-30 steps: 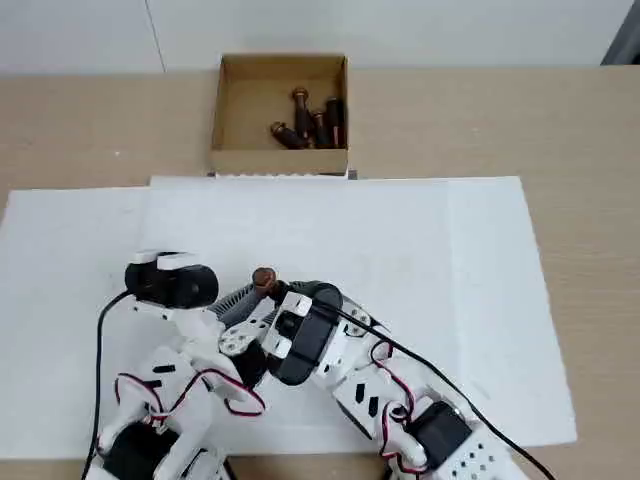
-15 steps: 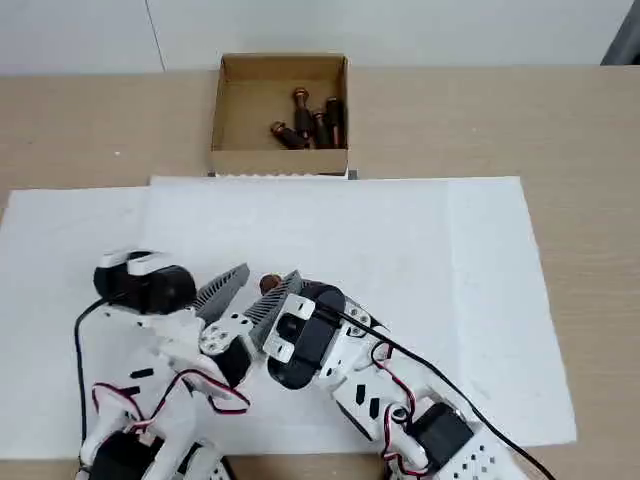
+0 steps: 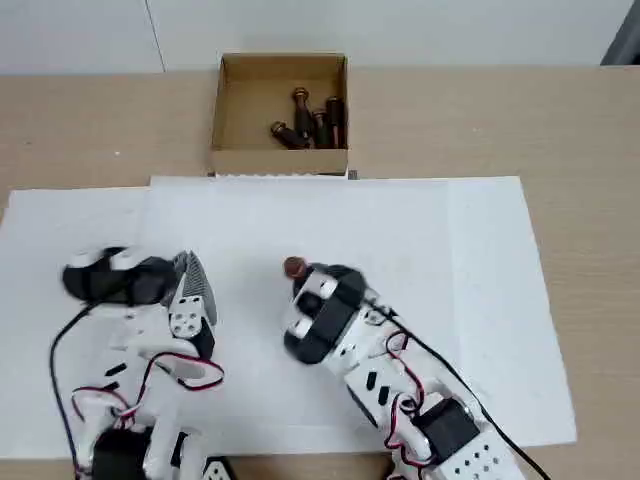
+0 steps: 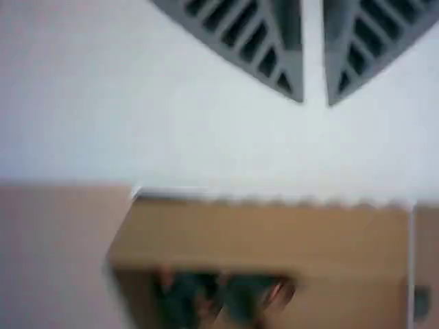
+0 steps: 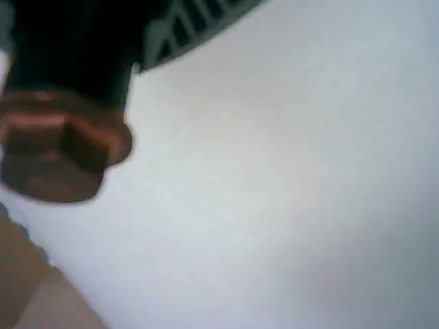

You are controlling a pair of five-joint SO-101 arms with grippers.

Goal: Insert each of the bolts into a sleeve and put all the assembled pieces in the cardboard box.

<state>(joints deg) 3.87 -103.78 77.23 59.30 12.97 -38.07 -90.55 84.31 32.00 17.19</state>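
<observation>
My right gripper is shut on an assembled piece over the white sheet; its copper bolt head sticks out past the fingertips. In the right wrist view the bolt head sits under the dark sleeve, with a grey finger beside it. My left gripper stands apart at the left, pointing toward the box, shut with nothing in it; its fingertips show a thin slit between them. The cardboard box at the back holds several assembled pieces, and the box wall lies ahead of the left gripper.
A white sheet covers the table's middle and front. Bare wooden tabletop surrounds the box. Red and black cables run along both arms near the front edge.
The left gripper let go of the piece, drew back to the left and shut. The right gripper kept the piece and shifted slightly right and toward the box.
</observation>
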